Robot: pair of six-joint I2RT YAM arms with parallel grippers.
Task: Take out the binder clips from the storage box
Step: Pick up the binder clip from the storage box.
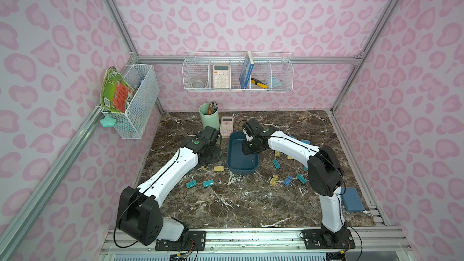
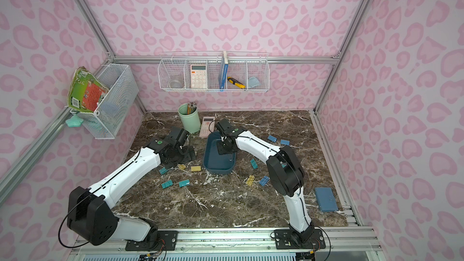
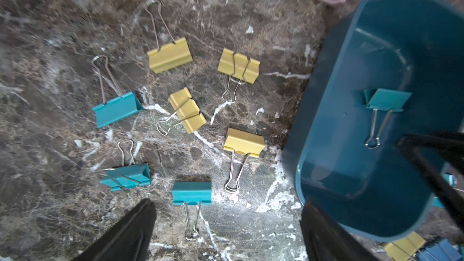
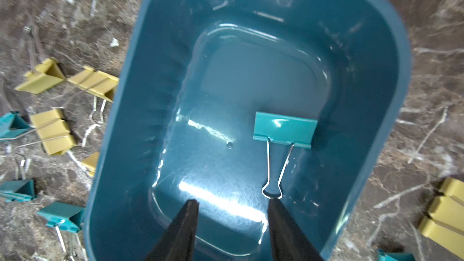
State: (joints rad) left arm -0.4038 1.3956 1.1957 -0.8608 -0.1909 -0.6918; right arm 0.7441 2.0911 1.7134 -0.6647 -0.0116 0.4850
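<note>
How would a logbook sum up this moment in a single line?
storage box: one teal binder clip inside | right gripper: open, near that clip | left gripper: open, over the table

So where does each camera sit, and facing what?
Top views: overhead behind the bases, looking down at the dark marble tabletop; left arm, right arm show.
Left wrist: above loose clips beside the shallow dark teal plastic box; left gripper shows.
Right wrist: over the box's lone teal metal clip; right gripper shows.
Both wrists share that clip.
</note>
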